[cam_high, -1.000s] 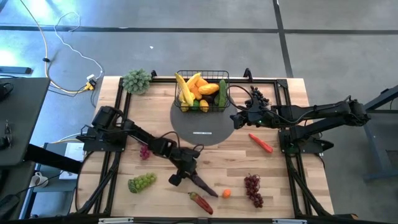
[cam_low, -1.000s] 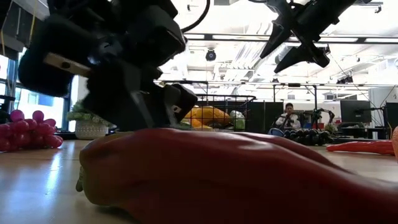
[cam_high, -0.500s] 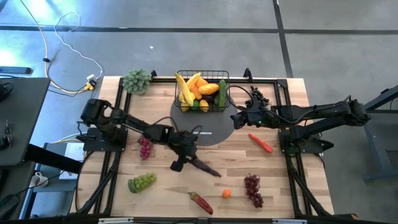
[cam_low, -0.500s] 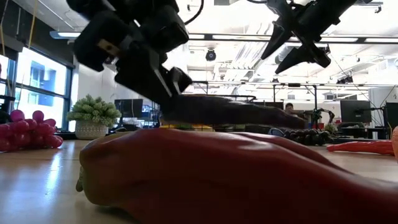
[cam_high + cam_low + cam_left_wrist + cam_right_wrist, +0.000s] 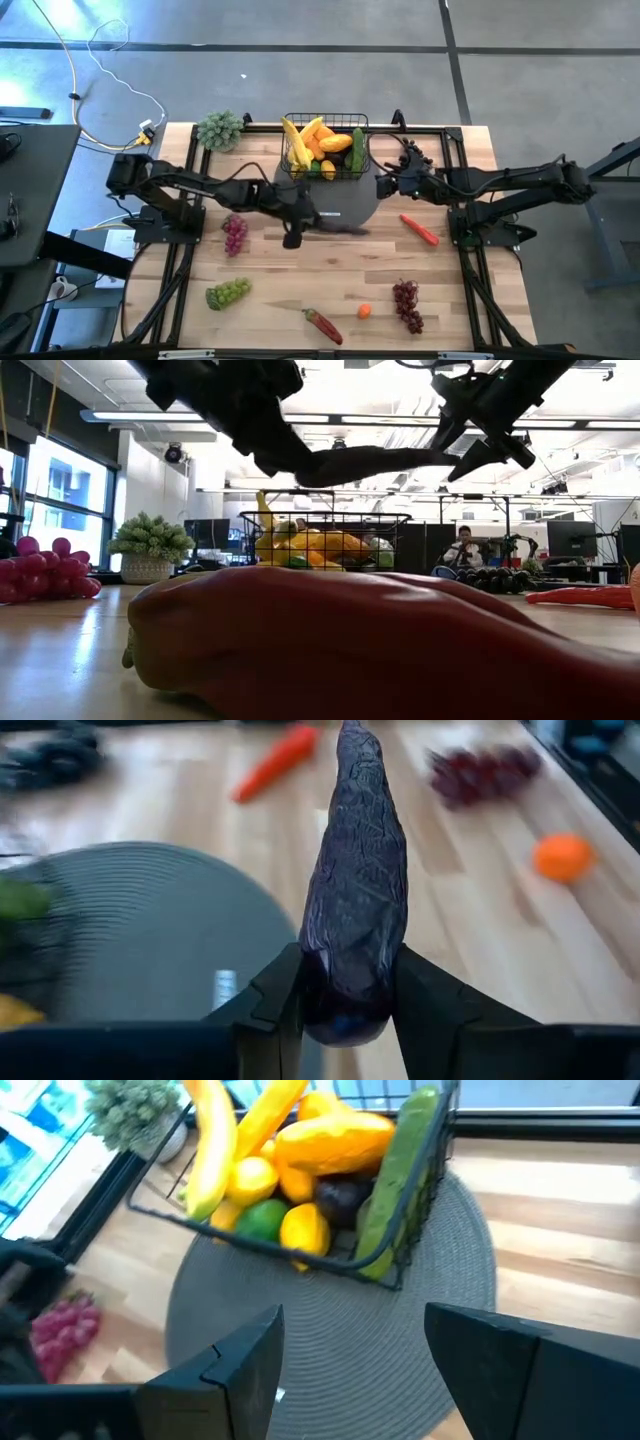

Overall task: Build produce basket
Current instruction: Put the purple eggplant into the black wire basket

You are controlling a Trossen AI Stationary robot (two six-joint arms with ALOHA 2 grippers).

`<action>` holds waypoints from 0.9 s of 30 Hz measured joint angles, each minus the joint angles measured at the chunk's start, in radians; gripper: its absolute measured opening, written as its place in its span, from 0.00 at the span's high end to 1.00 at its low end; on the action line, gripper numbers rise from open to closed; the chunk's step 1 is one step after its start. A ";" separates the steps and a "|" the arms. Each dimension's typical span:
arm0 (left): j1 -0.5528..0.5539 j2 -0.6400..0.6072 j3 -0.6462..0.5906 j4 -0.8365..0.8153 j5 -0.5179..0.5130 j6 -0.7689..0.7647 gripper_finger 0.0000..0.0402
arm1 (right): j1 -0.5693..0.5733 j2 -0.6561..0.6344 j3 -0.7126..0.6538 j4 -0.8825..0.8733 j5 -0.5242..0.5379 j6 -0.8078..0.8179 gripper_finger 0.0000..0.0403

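Observation:
The black wire basket (image 5: 325, 150) stands on the far part of a round grey mat (image 5: 345, 203). It holds bananas, lemons, a mango and a cucumber (image 5: 400, 1175). My left gripper (image 5: 304, 227) is over the mat's near edge, shut on a dark purple eggplant (image 5: 340, 228). The eggplant hangs high in the low view (image 5: 375, 460). My right gripper (image 5: 384, 187) hovers open at the mat's right edge, nothing between its fingers (image 5: 355, 1365). My left gripper pinches the eggplant's thick end (image 5: 345, 985) between its two fingers (image 5: 275, 1005). The fingers come from the table's left, slanting down. The eggplant sticks straight out ahead of them, its narrow tip (image 5: 352, 735) toward the right edge. It is lifted clear, about level above the mat.
Loose produce lies on the wood: pink grapes (image 5: 234, 235), green grapes (image 5: 228, 292), a red pepper (image 5: 322, 324) filling the low view's foreground (image 5: 350, 650), a small orange fruit (image 5: 364, 311), dark red grapes (image 5: 406, 303), an orange-red piece (image 5: 420, 230), black grapes (image 5: 416, 155). A leafy bunch (image 5: 220, 130) stands far left.
My left gripper has risen and gone toward the far edge and the basket, carrying the eggplant. The eggplant has been lifted off the wood near the front and now hangs over the mat. It has swung from pointing near-right to pointing at the right edge.

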 joint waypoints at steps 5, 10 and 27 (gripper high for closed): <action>0.057 -0.010 0.000 0.071 -0.065 -0.060 0.74 | -0.057 0.000 0.000 -0.007 0.002 -0.028 0.44; 0.116 -0.009 0.000 0.144 -0.099 -0.143 0.74 | -0.125 0.000 0.000 -0.009 0.001 -0.099 0.44; 0.271 -0.008 0.000 0.269 -0.313 -0.515 0.74 | -0.351 0.000 0.000 -0.009 -0.013 -0.345 0.44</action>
